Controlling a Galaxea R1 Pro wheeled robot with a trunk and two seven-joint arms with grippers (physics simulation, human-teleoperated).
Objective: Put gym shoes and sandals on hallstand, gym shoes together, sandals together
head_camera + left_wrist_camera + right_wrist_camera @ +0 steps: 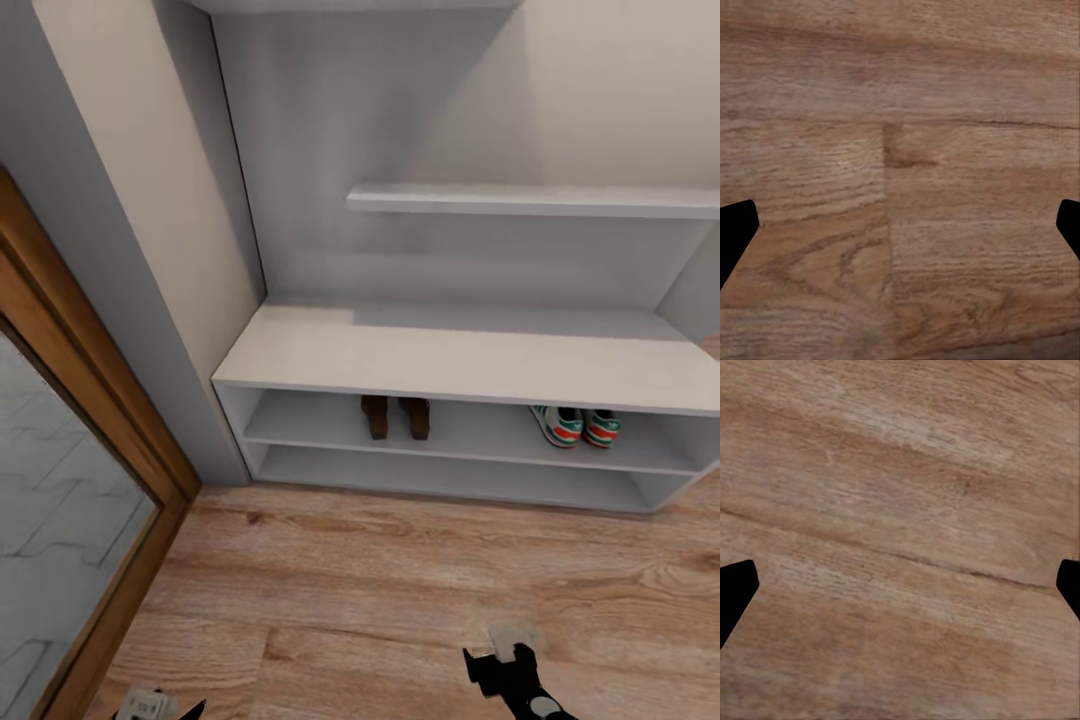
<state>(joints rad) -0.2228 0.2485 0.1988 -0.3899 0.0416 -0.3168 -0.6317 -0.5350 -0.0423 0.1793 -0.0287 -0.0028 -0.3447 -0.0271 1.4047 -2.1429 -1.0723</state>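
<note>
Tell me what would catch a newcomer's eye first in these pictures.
The pale grey rack against the wall, with two pairs of shoes in its upper slot: brown sandals side by side near the middle, and green, red and white sneakers side by side further right. Below it lies bare wood floor, over which both open grippers hang, left and right.

A brown wooden door frame (95,400) runs slantwise ahead of and outward from the left gripper (160,708), its foot just beside that gripper. Within the frame sits a glazed panel (55,520) showing a pale tiled pattern. Farther ahead, a grey wall edge (110,250) adjoins a cream wall face (165,180).
</note>
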